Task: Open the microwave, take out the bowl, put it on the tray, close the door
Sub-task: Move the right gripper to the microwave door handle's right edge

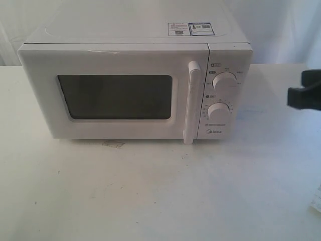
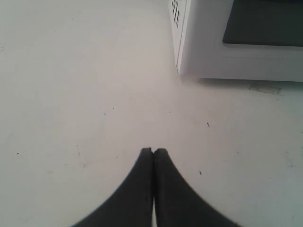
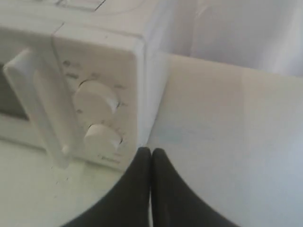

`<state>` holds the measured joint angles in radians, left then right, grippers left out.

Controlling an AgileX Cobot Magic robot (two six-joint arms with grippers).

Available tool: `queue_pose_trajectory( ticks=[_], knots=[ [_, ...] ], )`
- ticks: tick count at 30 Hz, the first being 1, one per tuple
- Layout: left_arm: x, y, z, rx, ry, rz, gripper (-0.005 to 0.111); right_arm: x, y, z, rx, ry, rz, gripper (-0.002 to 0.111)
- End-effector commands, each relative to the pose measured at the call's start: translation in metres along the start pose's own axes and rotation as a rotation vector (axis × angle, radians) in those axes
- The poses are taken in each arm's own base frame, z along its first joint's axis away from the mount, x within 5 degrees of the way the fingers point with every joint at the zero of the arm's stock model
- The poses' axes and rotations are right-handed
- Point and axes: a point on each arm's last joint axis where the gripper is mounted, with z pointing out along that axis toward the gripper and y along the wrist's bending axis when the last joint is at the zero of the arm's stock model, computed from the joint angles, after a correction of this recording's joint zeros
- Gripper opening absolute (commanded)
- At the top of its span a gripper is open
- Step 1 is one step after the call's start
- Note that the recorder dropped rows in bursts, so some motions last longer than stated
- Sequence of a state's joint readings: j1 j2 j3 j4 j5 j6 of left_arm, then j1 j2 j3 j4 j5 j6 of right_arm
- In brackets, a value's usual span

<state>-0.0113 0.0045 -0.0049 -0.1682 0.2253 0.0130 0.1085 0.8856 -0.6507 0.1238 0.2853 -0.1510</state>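
The white microwave stands at the back of the table, its door shut, with a dark window and a vertical bar handle. Two round dials sit on the panel to the right. The bowl is hidden; no tray shows. My right gripper is at the right edge of the exterior view, level with the dials and well apart from them. In the right wrist view this gripper is shut and empty, near the microwave corner. My left gripper is shut and empty over bare table, short of the microwave.
A white cloth backdrop hangs behind the table. A small stain marks the tabletop just in front of the microwave. A pale object pokes in at the right edge.
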Motion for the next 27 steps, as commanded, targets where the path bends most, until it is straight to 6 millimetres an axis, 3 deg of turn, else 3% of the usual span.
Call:
queue_pose_trajectory(
  ticks=[1, 8, 11, 15, 18, 24, 26, 27],
  knots=[
    [0.001, 0.000, 0.000, 0.000, -0.001, -0.008, 0.000, 0.008, 0.023, 0.024, -0.159, 0.119, -0.156, 0.000],
    [0.001, 0.000, 0.000, 0.000, -0.001, -0.008, 0.000, 0.003, 0.053, 0.071, -0.527, 0.254, -0.185, 0.000],
    [0.001, 0.000, 0.000, 0.000, -0.001, -0.008, 0.000, -0.007, 0.054, 0.089, -0.708, 0.257, -0.227, 0.000],
    [0.001, 0.000, 0.000, 0.000, -0.001, -0.008, 0.000, -0.017, 0.048, 0.102, -1.072, 0.168, -0.434, 0.000],
    [0.001, 0.000, 0.000, 0.000, -0.001, -0.008, 0.000, -0.019, 0.039, 0.115, -0.984, 0.138, -0.478, 0.000],
    [0.001, 0.000, 0.000, 0.000, -0.001, -0.008, 0.000, -0.028, 0.014, 0.141, -0.572, 0.125, -0.403, 0.001],
    [0.001, 0.000, 0.000, 0.000, -0.001, -0.008, 0.000, -0.028, 0.014, 0.141, -0.565, 0.124, -0.403, 0.011],
    [0.001, 0.000, 0.000, 0.000, -0.001, -0.008, 0.000, -0.028, 0.016, 0.140, -0.578, 0.125, -0.404, 0.023]
  ],
)
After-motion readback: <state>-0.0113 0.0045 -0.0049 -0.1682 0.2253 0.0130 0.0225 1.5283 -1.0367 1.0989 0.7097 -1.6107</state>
